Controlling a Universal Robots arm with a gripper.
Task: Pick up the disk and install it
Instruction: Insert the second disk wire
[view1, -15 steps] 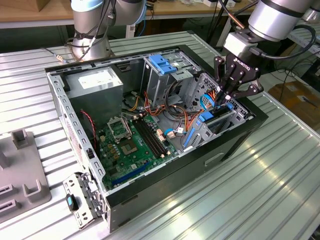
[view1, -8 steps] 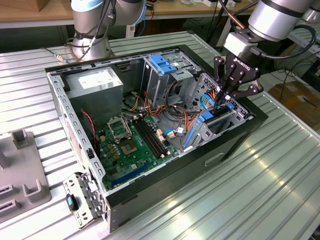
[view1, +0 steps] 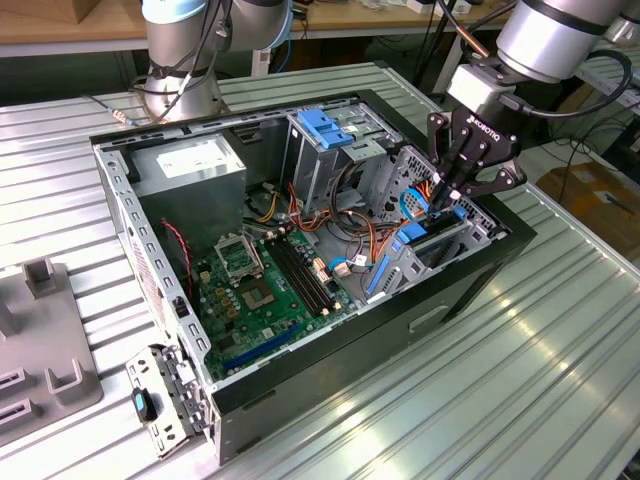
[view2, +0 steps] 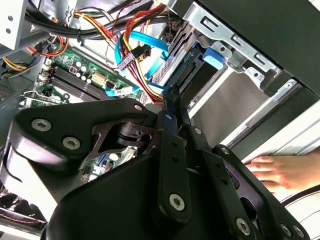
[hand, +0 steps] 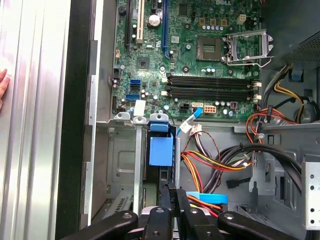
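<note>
Fingers (hand: 172, 192) nearly closed, tips gripping the disk's carrier in the case's (view1: 470, 275) drive bay.

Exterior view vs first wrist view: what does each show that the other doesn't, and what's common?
Exterior view: the whole open case on the ribbed table, the power supply, the blue bracket atop the cage, and grey fixtures at that view's left.

First wrist view: a straight look down into the drive bay with the disk in its blue carrier, plus part of a hand on the table beside the case.

Both: the gripper, fingers nearly closed at the bay, the motherboard with its CPU socket, and the cable bundle.
</note>
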